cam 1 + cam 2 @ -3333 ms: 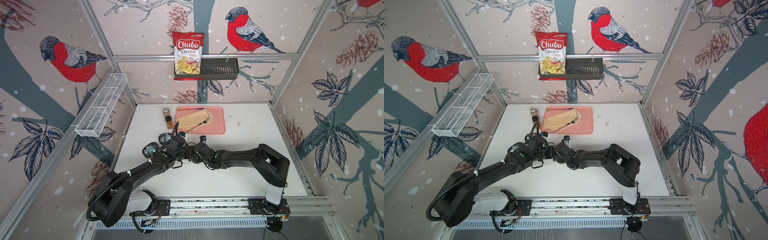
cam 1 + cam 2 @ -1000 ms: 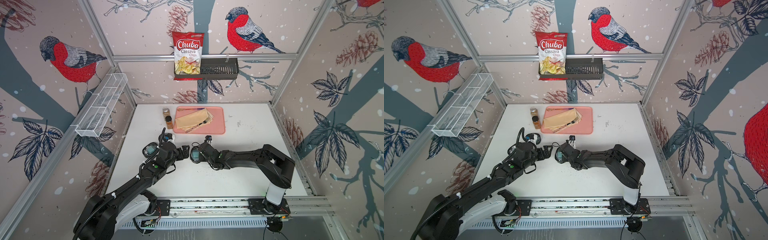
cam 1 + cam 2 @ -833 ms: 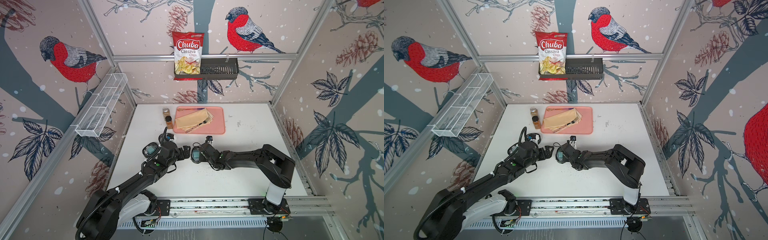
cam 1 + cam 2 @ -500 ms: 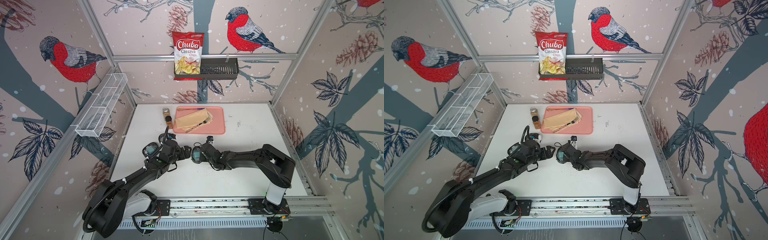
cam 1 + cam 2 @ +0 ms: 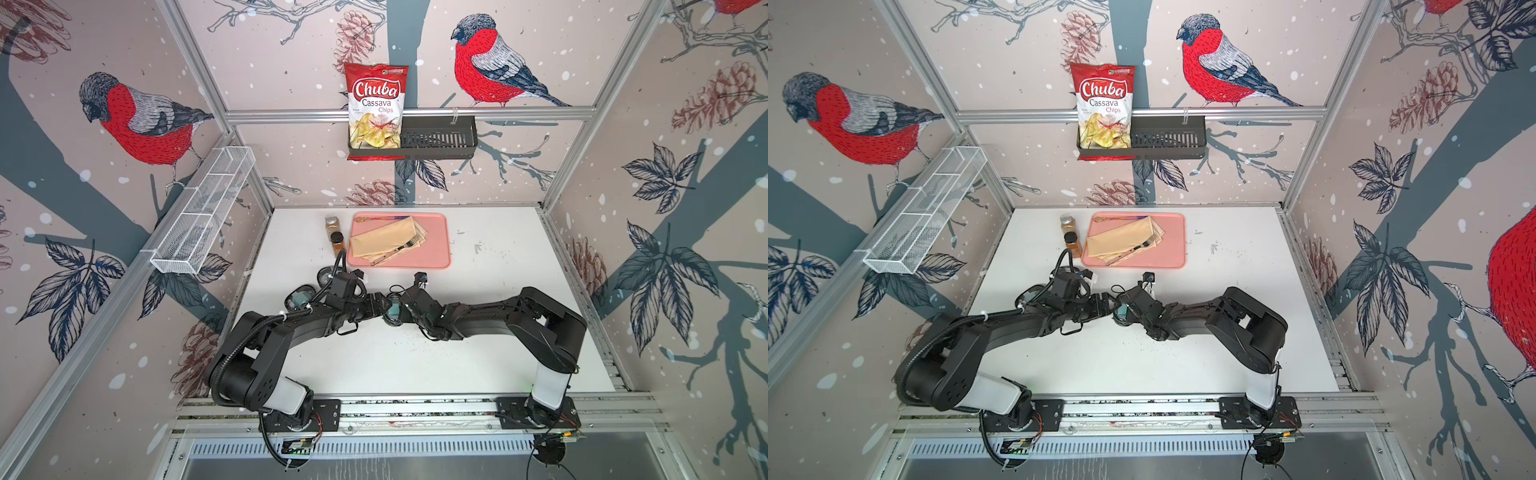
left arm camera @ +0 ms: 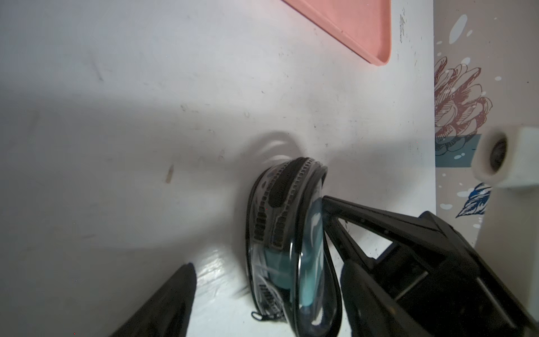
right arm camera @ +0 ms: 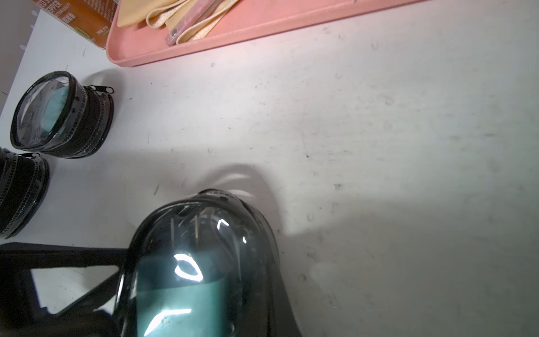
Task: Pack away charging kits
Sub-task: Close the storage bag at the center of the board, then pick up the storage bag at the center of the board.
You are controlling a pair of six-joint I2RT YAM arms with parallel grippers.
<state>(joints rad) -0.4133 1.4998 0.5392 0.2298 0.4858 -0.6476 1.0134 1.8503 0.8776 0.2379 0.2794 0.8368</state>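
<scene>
Jaws of the left gripper [image 5: 380, 306] are held apart, one on either side of a black oval clear-lidded case [image 6: 280, 221]. The right gripper [image 5: 400, 306] is closed, its tip laid against the rim of the clear lid; whether anything is pinched there cannot be told. On the white tabletop [image 5: 498, 257] a pink rectangular tray [image 5: 436, 249] is set behind the grippers. A second black oval case [image 7: 61, 116] and a third black case [image 7: 22, 189] are set just beside each other near the table's left edge. The worked case is propped on edge at mid-table, a teal cube adapter [image 7: 180, 303] seen through its lid, a small zip pull [image 6: 256, 315] by the left jaws. Closing of this last case is judged to be in hand. Next, the pull should be gripped and drawn round while the case is steadied.
</scene>
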